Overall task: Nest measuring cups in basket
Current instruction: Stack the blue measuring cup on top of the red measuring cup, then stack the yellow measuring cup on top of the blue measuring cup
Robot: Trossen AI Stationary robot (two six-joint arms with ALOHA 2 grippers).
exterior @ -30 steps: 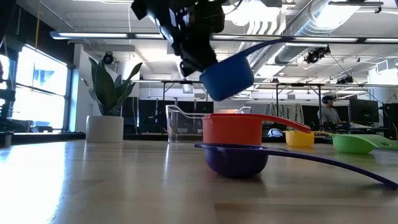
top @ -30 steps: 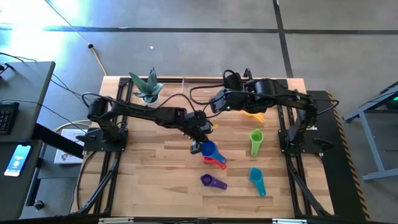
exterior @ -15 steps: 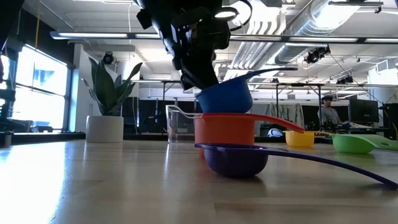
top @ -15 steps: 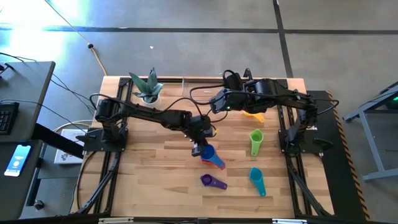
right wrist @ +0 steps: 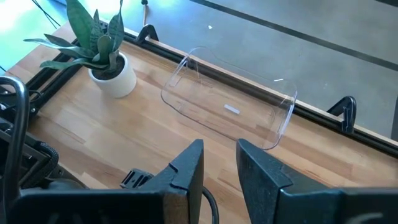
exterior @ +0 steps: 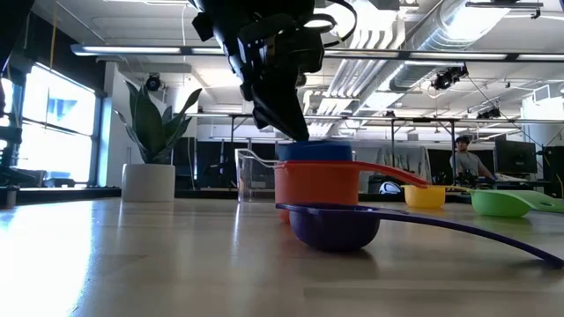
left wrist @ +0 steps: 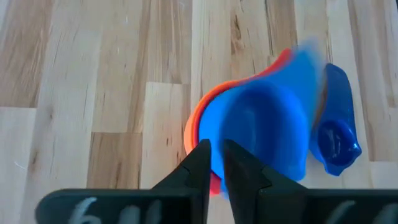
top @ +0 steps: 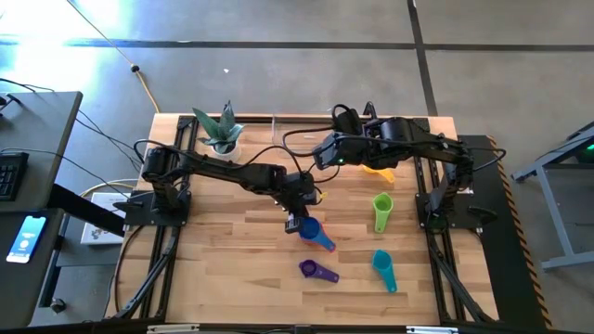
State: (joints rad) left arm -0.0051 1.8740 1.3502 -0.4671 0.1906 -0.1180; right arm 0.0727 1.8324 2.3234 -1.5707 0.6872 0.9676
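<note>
The table point(top: 223, 250) is pale wood planks with black rails down both sides. It stands on a grey concrete floor. Across the table top the room is a wide workshop with ceiling ducts, and a person point(exterior: 463, 159) sits far back.

The blue cup point(top: 312, 228) sits near the middle of the table, nested inside the red cup point(exterior: 317, 187). Both are on the wood, outside the basket point(right wrist: 205, 109). The left gripper point(top: 295, 221) hangs right over the blue cup's rim on the side away from the handle. That rim is still between its fingers, which are just starting to open.

The right gripper point(right wrist: 219, 149) hovers well behind the blue cup, toward the far edge. It is partly open and empty, and it faces the basket. The basket lies empty along that far edge, with the white plant pot point(top: 221, 144) beside it.

The purple cup point(top: 318, 271) lies just in front of the blue cup. The teal cup point(top: 382, 266) is in front of the blue cup and off toward the right arm's side. The green cup point(top: 381, 211) is level with the blue cup on that same side. The yellow cup point(top: 379, 172) is behind the green one, partly under the right arm.

On the left arm's side of the blue cup, bare wood runs to the rail.
</note>
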